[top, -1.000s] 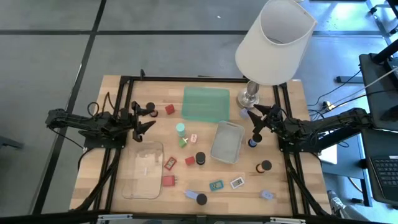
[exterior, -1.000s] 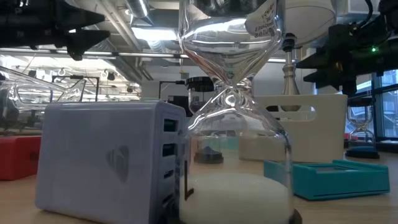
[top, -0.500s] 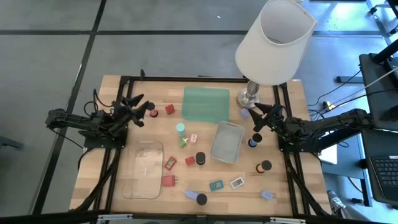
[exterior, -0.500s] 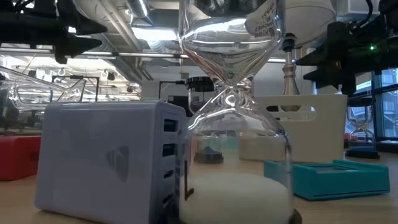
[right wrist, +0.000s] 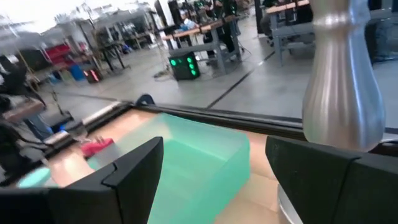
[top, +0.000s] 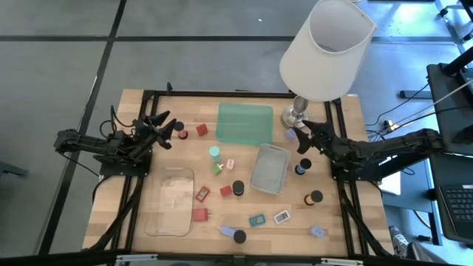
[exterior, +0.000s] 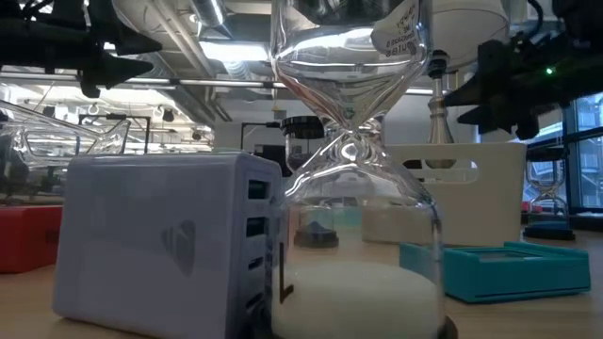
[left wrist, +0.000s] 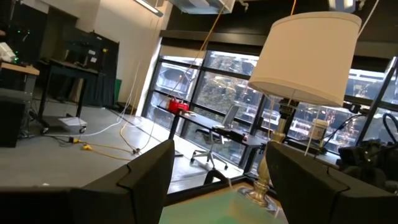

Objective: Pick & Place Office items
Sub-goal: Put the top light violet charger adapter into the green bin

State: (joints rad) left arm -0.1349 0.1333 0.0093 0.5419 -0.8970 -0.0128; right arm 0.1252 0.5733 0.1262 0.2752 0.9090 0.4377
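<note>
Office items (top: 238, 188) lie scattered around the grey tray (top: 270, 168) on the counter (top: 347, 222). Left gripper (top: 164, 131) hovers well off toward the green tray's far side, fingers apart, holding nothing; right gripper (top: 303, 138), also apart and empty, sits nearer, a black cap (top: 300, 169) just below it.

Trays, a lamp and a wooden table under a black frame

On the wooden table (top: 140, 222), the green tray (top: 244, 123) lies toward twelve o'clock, with the grey tray (top: 270, 168) just past centre toward four and the clear tray (top: 170, 202) at about eight. The white-shaded lamp (top: 326, 50) stands at one o'clock on a silver base (top: 295, 114) (its metal stem (right wrist: 341, 87) shows at the right of the right wrist view), beside the green tray. A black frame (top: 233, 94) borders the tabletop.
</note>
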